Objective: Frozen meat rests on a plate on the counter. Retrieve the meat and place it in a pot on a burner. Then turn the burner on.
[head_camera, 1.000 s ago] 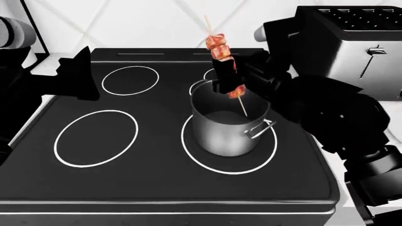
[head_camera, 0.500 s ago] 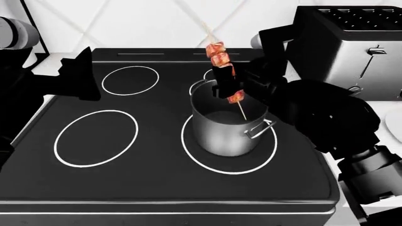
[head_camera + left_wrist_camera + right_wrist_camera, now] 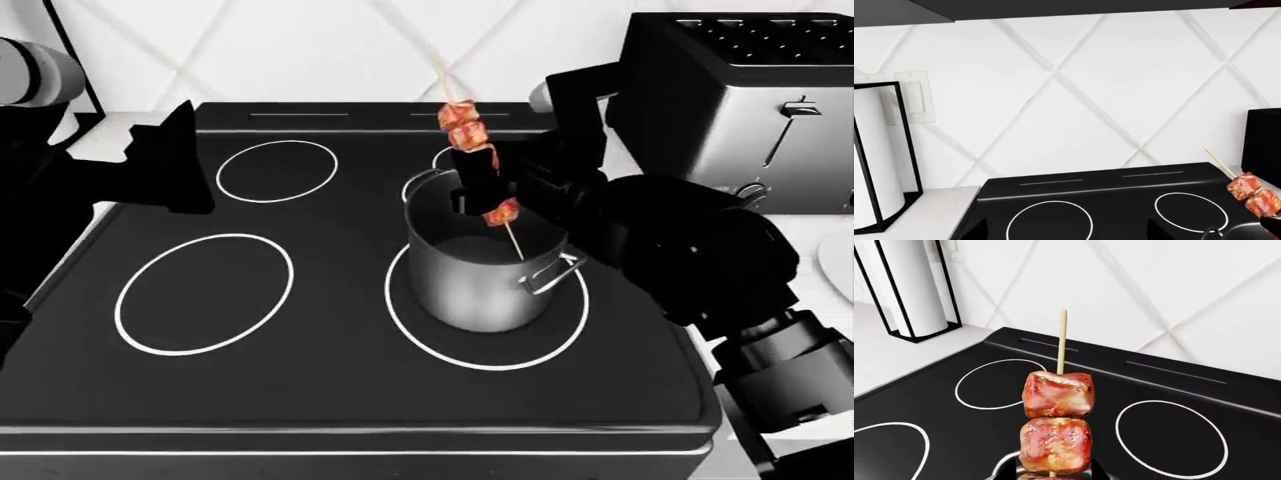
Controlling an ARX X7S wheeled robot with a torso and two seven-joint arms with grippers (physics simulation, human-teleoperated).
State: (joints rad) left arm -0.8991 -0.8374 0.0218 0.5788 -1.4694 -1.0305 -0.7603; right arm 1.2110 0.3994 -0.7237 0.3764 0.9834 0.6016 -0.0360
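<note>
Right gripper (image 3: 478, 172) clamped on the meat (image 3: 470, 135): glossy reddish chunks on thin pale skewer, near upright, lower tip inside the mouth of the pot (image 3: 481, 270). Brushed-steel cylinder, loop handles, centred in the burner (image 3: 414, 335) on black glass. Chrome toaster (image 3: 747, 95) just behind right arm. Left gripper (image 3: 167, 165): opening cannot be told.

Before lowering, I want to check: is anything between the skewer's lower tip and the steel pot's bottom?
Nothing: in the head view, the kebab's pale wooden skewer tip hangs inside the tall brushed-steel pot, above its bare interior.
</note>
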